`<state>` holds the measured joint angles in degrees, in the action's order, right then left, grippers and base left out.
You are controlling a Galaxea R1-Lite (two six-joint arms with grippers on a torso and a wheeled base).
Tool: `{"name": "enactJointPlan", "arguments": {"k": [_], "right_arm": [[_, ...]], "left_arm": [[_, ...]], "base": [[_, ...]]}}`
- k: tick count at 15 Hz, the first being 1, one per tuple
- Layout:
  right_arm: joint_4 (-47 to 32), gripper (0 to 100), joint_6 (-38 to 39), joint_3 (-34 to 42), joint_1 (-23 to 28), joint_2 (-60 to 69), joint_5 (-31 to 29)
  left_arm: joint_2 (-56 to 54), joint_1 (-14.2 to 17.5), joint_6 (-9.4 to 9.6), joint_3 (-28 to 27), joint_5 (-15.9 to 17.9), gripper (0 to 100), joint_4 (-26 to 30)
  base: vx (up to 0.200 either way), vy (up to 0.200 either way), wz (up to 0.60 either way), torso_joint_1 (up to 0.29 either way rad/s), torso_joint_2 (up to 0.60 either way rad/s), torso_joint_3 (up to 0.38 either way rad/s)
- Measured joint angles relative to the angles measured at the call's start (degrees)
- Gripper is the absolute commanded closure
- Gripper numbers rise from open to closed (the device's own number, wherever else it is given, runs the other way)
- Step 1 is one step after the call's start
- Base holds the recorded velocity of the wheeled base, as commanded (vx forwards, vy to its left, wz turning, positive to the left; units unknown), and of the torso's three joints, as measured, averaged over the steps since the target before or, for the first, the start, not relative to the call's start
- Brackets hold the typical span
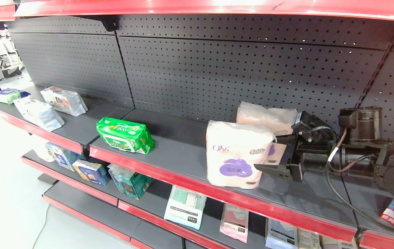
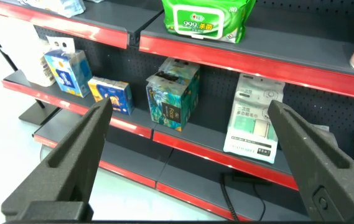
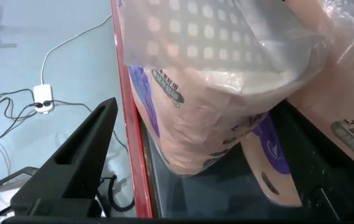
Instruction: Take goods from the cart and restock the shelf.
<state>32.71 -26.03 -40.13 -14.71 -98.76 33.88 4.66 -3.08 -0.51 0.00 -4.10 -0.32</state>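
A: Where did the tissue pack point(image 1: 233, 154) stand?

B: Upright at the front lip of the shelf point(image 1: 183, 148), just ahead of a second pack point(image 1: 266, 117). My right gripper point(image 1: 269, 154) flanked it, jaws spread, not pinching — room to square it, I judged. The left gripper point(image 2: 189, 118) hung wide open and empty, facing the lower shelves point(image 2: 195, 148).

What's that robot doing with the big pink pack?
It is stocking a shop shelf. The right gripper is at the pink pack, which stands at the shelf's front edge. Its fingers are open on either side of the pack, not squeezing it. Another pink pack lies just behind. The left gripper is open and empty, down by the lower shelves.
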Motion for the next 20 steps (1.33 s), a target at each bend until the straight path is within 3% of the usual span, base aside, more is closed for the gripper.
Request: {"name": "enactJointPlan", "arguments": {"k": [20], "right_arm": [[-0.06, 0, 0.79, -2.97, -0.79, -4.33, -2.32]], "left_arm": [[0.00, 0.00, 0.00, 0.00, 0.00, 0, -0.01]], "base": [[0.000, 0.000, 0.00, 0.000, 0.00, 0.000]]}}
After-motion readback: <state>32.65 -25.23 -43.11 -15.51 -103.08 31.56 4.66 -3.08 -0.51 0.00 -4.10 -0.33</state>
